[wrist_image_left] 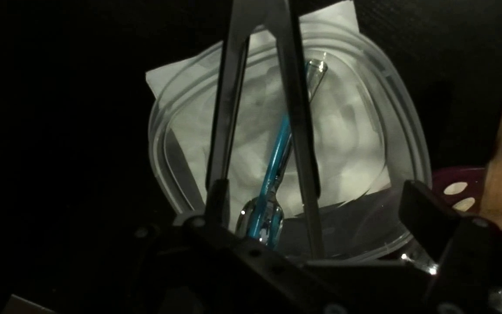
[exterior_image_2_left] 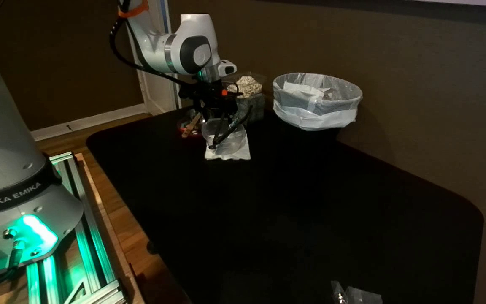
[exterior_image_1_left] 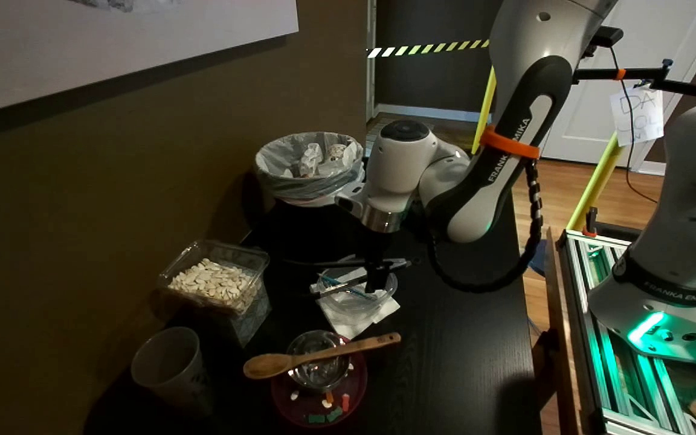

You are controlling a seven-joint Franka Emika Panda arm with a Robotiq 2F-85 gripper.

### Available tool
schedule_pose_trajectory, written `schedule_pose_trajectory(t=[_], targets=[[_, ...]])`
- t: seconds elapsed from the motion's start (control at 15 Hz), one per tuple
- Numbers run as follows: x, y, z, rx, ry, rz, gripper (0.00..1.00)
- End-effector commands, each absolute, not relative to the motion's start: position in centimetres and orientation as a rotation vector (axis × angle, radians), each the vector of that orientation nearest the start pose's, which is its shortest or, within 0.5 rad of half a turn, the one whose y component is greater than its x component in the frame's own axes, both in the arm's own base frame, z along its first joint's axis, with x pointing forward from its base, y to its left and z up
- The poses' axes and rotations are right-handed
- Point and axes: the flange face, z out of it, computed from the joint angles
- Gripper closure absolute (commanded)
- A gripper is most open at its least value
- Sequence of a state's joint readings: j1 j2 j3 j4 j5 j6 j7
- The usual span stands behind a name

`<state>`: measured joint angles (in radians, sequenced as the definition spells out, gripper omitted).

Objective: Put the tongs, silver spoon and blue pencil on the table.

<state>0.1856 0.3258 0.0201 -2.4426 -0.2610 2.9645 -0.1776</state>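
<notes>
FRANKA EMIKA runs round the robot's base (exterior_image_1_left: 665,290), readable in both exterior views. The same name climbs the arm (exterior_image_1_left: 475,199), where an orange band (exterior_image_1_left: 508,143) hides its middle letters. On a hanging sheet of paper (exterior_image_1_left: 638,115) I make out a handwritten "DA"; the rest defeats me. The wooden spoon (exterior_image_1_left: 327,353), laid over a glass bowl (exterior_image_1_left: 319,380) on the red plate (exterior_image_1_left: 355,396), has a stamp on its handle, largest in the wrist view, with something like "CHE" in it.

The gripper (wrist_image_left: 316,185) stands spread wide over the clear tub (wrist_image_left: 397,113). The tongs (wrist_image_left: 298,113) stretch across that tub, their joined end past its rim toward the robot-side edge of the table (exterior_image_2_left: 268,219). One finger sits right by one of their arms, touching or not I cannot tell; the other stands apart.

The wrist view looks straight into the tub, showing the silver spoon (wrist_image_left: 277,213) with the blue pencil (wrist_image_left: 272,170) lying along it. A white napkin (wrist_image_left: 338,12) is underneath.

Only an exterior view has the cup (exterior_image_1_left: 170,362), near the wall-side edge; likewise the scrap of clear plastic (exterior_image_2_left: 359,294) toward the table's opposite end.
</notes>
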Motion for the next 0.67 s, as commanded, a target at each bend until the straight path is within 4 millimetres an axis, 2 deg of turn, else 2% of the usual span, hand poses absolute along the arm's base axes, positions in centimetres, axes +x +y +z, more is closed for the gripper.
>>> schedule_pose_trajectory(t=[0.0,0.6], targets=[[49.9,12.5,17.5,-3.018,-1.024,-0.325,0.00],[51.6,11.5,16.6,-3.048,-1.057,-0.292,0.00]])
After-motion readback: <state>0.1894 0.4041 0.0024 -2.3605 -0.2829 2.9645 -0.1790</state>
